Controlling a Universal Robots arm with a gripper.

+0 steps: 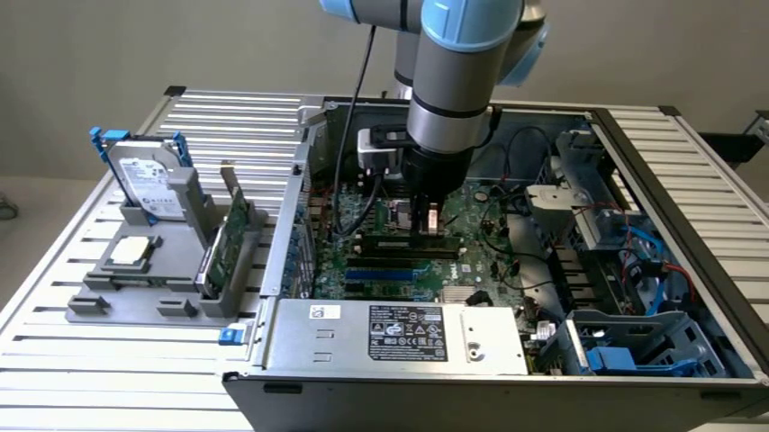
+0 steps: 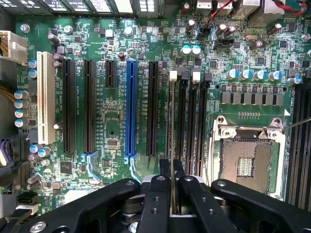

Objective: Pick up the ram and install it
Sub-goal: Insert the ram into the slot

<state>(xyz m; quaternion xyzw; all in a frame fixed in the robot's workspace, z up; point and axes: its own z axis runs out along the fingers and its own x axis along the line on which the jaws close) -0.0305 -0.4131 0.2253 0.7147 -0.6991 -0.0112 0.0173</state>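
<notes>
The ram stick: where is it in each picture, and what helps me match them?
Exterior view: the ram is at the tip of the gripper, inside the computer case.
Wrist view: the ram is edge-on, a thin strip pinched between the black fingers.
Shared landmark: the blue slot, near the ram in both.

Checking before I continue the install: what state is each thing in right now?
computer case: side open.
gripper: shut on the ram, inside the case.
ram: held on edge over the memory slots.
processor socket: empty.
hard drive: upright in the holder.
expansion card: upright in the holder.
</notes>
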